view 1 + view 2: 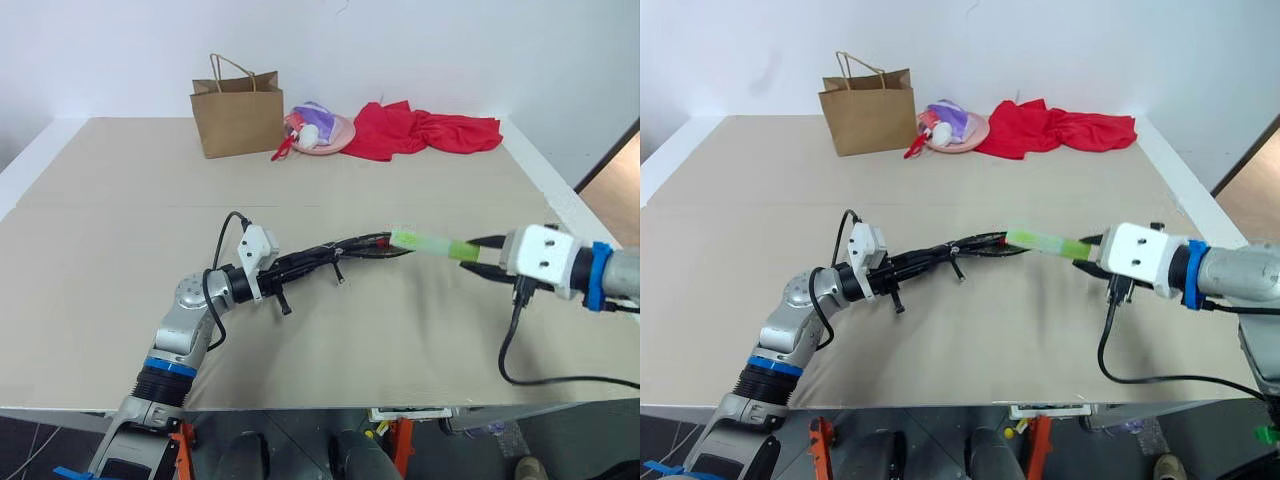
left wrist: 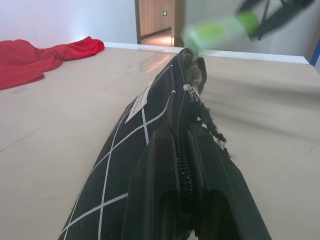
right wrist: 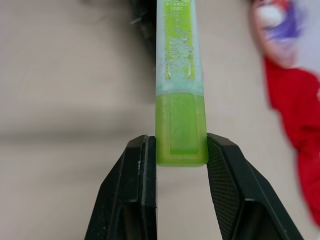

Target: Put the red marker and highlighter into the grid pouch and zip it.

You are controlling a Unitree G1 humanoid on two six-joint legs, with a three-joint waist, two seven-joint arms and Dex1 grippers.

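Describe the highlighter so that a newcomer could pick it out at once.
Look at the middle of the beige table, where the two grippers meet. The right gripper holds the highlighter by its lime-green end, paler body toward the open grid pouch. Nothing else nearby is green.

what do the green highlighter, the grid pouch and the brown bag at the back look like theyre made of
Highlighter: plastic, by the look; glossy lime cap, paler see-through body.
Grid pouch: soft woven fabric, matte black with white grid lines, a toothed zipper along its edge; it sags like cloth.
Brown bag: kraft paper, matte, with crisp folds and thin twisted handles.
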